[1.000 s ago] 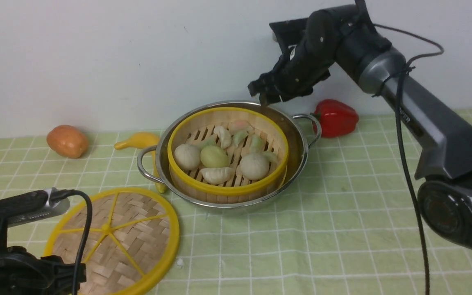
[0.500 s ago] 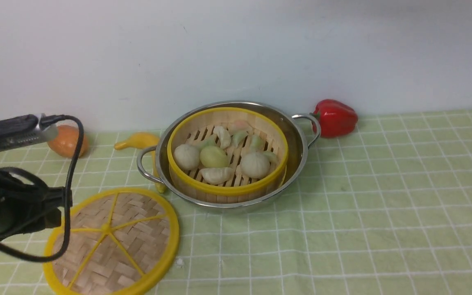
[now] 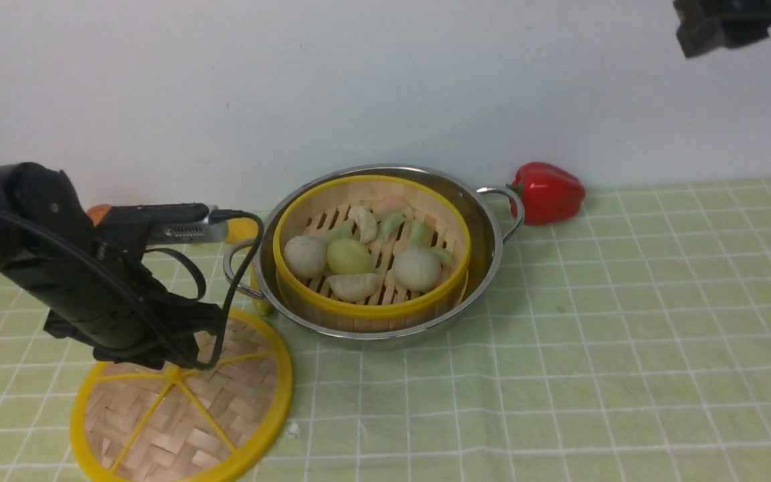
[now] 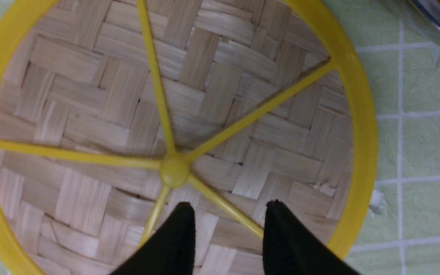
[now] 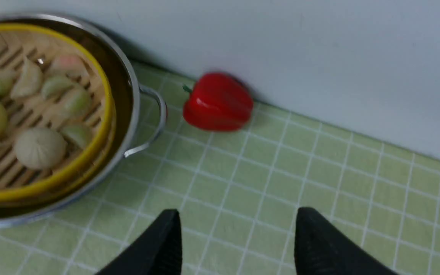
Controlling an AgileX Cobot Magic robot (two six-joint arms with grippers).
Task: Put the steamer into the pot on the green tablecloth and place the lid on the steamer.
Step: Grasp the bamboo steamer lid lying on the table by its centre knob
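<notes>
- My left arm [image 3: 77,281] is big and black in the front view, and it hides my left gripper [image 4: 227,208] there.
- It also hides most of an orange thing [image 3: 98,213] by the wall, so only a small bit peeks out.
- The lid [image 3: 181,402] lies flat on the green tablecloth [image 3: 593,335], near the front and just beside the pot. My arm covers its back edge, and the picture cuts off its front edge.
- From my left wrist, my left gripper is right over the lid. My two black fingers [image 4: 181,236] are apart and hold nothing. They sit close to the middle knob, and one yellow spoke runs through the gap between them. I cannot tell if they touch the lid.
- A yellow thing [image 3: 245,231] lies behind the pot handle. My camera and its cable hide most of it.
- The pot [image 3: 492,234] stands on the cloth near the wall.
- The steamer [image 3: 372,311] sits inside the pot with no lid on it. It has round buns and dumplings [image 3: 415,270] on its slats.
- A red pepper [image 3: 549,191] lies by the wall, just beside the pot's right handle.
- My right arm [image 3: 720,23] is only a dark piece, cut off at the top corner.
- From my right wrist, my right gripper [image 5: 237,217] is spread wide and holds nothing. It is over bare cloth, well apart from the pot.
</notes>
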